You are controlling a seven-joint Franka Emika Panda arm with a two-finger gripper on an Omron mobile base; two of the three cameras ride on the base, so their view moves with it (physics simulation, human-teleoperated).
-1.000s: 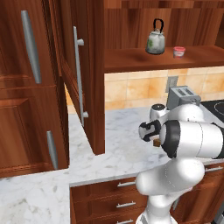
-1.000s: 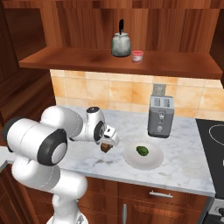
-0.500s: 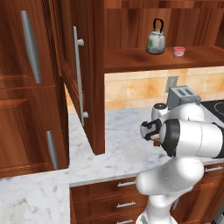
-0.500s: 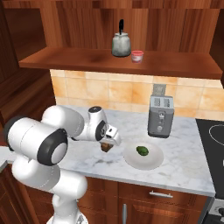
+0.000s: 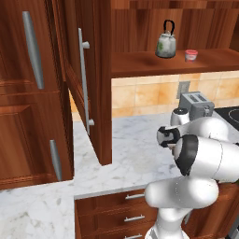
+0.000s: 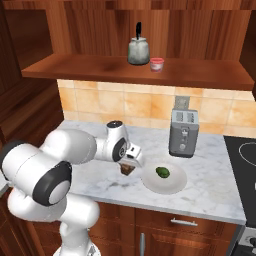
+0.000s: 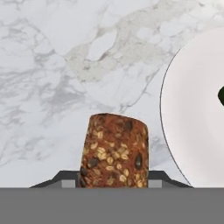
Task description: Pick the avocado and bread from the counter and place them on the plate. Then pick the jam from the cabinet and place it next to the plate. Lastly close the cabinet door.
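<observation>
One avocado (image 6: 163, 172) on plate (image 6: 175, 185); pincer (image 6: 128, 168) grasping bread (image 7: 114, 151) beside plate; jam (image 6: 156, 64) in cabinet (image 6: 150, 75).

counter (image 6: 210, 185) w/ plate (image 6: 175, 183), toaster (image 6: 183, 133)

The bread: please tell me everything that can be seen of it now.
The bread is a small brown chunk with a darker crust, and its cut face is full of pale seeds. It stands upright between the jaws of the gripper, which is shut on it, over the marble counter, just beside the white plate, not on it.
</observation>
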